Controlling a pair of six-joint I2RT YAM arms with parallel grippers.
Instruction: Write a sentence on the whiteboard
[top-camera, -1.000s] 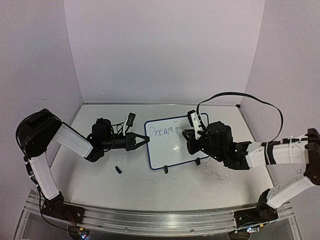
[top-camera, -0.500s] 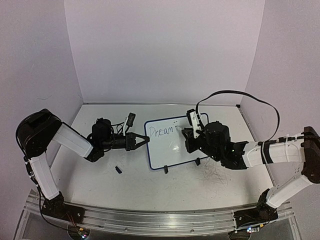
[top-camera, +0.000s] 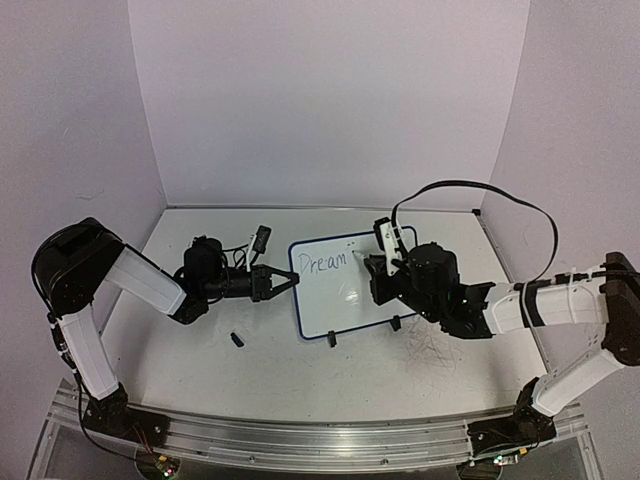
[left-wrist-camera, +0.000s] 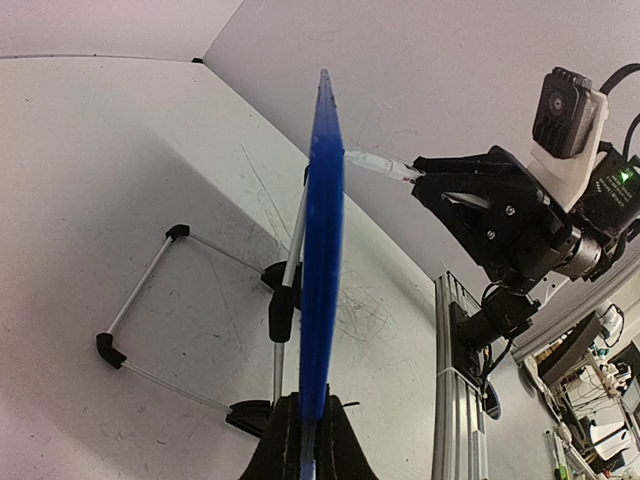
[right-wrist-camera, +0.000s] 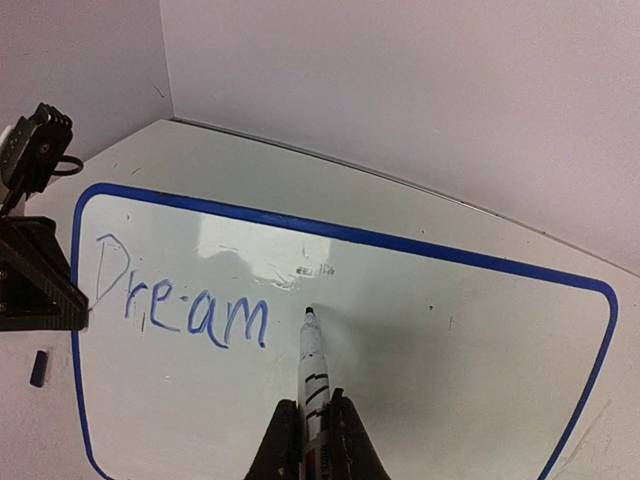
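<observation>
Just right of the last letter of the thin blue cursive sentence (right-wrist-camera: 185, 312), reading only "Dream" on the small blue-rimmed whiteboard (right-wrist-camera: 350, 238) whose left edge the left gripper (left-wrist-camera: 305, 445) pinches, sits the tip of the white marker (right-wrist-camera: 313, 365), clamped lengthwise in the right gripper (right-wrist-camera: 312, 425) and pointing straight ahead.
</observation>
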